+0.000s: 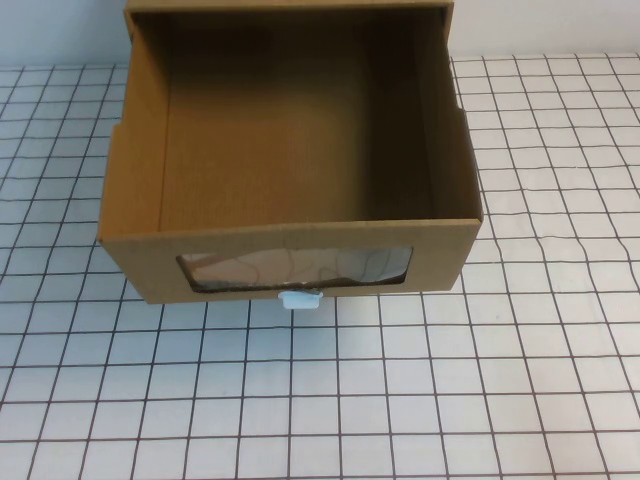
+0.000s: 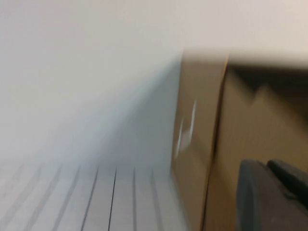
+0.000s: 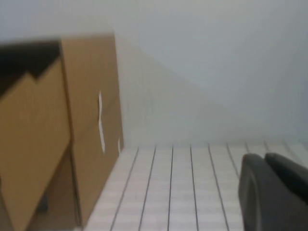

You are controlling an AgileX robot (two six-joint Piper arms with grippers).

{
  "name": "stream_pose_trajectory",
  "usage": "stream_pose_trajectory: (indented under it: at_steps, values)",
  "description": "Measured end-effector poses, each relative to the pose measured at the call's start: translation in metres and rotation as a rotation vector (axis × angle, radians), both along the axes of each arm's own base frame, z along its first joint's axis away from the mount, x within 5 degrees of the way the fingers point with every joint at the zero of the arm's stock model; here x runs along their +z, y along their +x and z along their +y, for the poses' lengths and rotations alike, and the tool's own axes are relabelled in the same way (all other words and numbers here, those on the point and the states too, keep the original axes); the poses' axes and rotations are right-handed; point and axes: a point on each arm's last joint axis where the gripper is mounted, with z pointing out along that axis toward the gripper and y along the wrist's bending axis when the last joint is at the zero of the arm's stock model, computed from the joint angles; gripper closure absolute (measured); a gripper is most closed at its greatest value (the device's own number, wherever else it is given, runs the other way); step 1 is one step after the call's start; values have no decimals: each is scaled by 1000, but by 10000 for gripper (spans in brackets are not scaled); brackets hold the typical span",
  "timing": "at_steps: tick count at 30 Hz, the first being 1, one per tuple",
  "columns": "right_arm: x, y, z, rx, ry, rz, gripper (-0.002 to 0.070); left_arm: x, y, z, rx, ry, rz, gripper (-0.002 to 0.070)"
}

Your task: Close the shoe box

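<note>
1. The shoe box point(image 1: 290, 150) stands on the white gridded table point(image 1: 480, 400) with its drawer pulled out toward the robot; the open top shows a bare brown interior.
2. The drawer's front panel carries a clear plastic window point(image 1: 295, 268), and a small white pull tab point(image 1: 301, 299) hangs just below that window, at the panel's lower edge.
3. The back of the shoe box sits against the far edge of the table, close to the pale wall point(image 1: 550, 25).
4. Neither arm appears in the high view.
5. In the left wrist view, the left gripper point(image 2: 272, 197) shows only as a dark blurred shape right beside the shoe box's point(image 2: 202, 144) cardboard side; whether it touches the cardboard cannot be told.
6. In the right wrist view, the right gripper point(image 3: 274, 190) shows as a dark shape over the gridded table point(image 3: 183, 183), off to the side of the shoe box point(image 3: 72, 125) and apart from it.
7. Both grippers are closed; nothing is seen held in either.
</note>
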Motion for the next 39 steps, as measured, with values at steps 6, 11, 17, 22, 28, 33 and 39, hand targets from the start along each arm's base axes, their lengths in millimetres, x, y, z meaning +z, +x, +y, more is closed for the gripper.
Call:
stream_pose_trajectory:
  at_steps: [6,11,17,22,28,33,39]
  values:
    - [34,-11,-5,-42,50,-390,690,38,-16,-3,-58,-44,-454,677]
    - [46,-20,-8,-60,72,-560,689,57,-35,-4,-97,-70,-749,677]
    - [48,-21,-8,-62,75,-584,689,60,-40,-4,-105,-75,-810,677]
    - [50,-23,-8,-65,78,-607,690,61,-41,-3,-92,-79,-822,677]
    - [59,-32,-10,-80,97,-750,690,67,-52,-2,-104,-102,-962,677]
    - [79,-39,-6,-47,32,-789,689,94,-64,-2,-110,-92,-1052,677]
    - [140,-69,-2,17,0,-922,689,149,-90,1,-90,-74,-1109,677]
